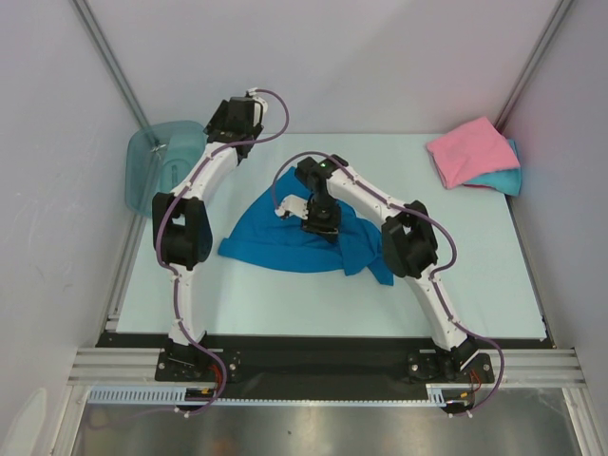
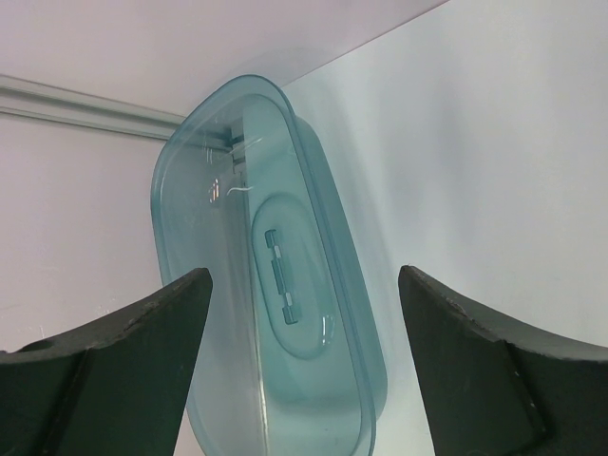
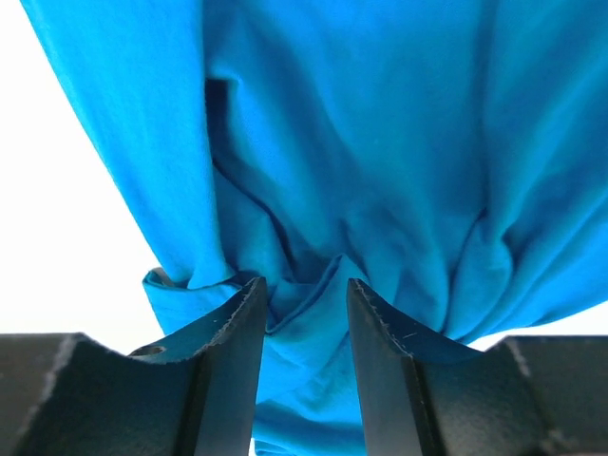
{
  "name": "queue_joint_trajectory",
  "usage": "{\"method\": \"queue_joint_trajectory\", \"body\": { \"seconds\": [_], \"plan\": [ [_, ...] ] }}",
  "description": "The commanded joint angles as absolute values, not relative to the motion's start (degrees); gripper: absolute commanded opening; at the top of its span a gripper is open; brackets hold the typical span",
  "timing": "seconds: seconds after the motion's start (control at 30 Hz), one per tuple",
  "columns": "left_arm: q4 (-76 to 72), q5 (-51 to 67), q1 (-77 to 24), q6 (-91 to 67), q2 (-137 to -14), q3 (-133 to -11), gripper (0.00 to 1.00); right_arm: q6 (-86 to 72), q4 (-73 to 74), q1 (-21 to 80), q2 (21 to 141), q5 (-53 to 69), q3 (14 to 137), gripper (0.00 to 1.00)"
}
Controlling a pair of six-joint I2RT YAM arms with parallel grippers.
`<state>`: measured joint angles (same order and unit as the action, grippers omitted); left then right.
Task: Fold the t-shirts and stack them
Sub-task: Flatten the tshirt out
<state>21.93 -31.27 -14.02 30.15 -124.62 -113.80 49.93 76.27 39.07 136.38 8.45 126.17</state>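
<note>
A deep blue t-shirt lies crumpled in the middle of the table. My right gripper points down into it. In the right wrist view its jaws stand partly apart, open, with a raised fold of the blue t-shirt between them. A folded pink t-shirt rests on a turquoise t-shirt at the far right corner. My left gripper is raised at the back left, wide open and empty, facing the teal bin.
A translucent teal plastic bin stands at the far left edge of the table, seen close in the left wrist view. White walls and metal frame posts enclose the table.
</note>
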Motion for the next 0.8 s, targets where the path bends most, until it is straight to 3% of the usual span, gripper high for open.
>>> {"method": "queue_joint_trajectory", "body": {
  "seconds": [0.0,0.2,0.33,0.57,0.77],
  "plan": [
    [20.57,-30.85,-14.41,29.09,-120.15,-113.38,0.86,48.87,77.61,38.15,134.74,8.97,125.16,0.44],
    [20.57,-30.76,-14.41,28.65,-119.97,-113.64,0.86,48.52,76.55,37.44,135.35,8.62,124.8,0.42],
    [20.57,-30.85,-14.41,28.56,-119.97,-113.55,0.86,48.08,75.85,37.35,135.97,8.17,124.89,0.34],
    [20.57,-30.85,-14.41,28.65,-119.97,-113.38,0.86,47.2,74.97,37.35,136.23,8.0,125.07,0.0],
    [20.3,-30.85,-14.41,28.92,-120.06,-113.38,0.86,46.41,72.78,37.53,134.83,4.93,127.17,0.0]
  ]
}}
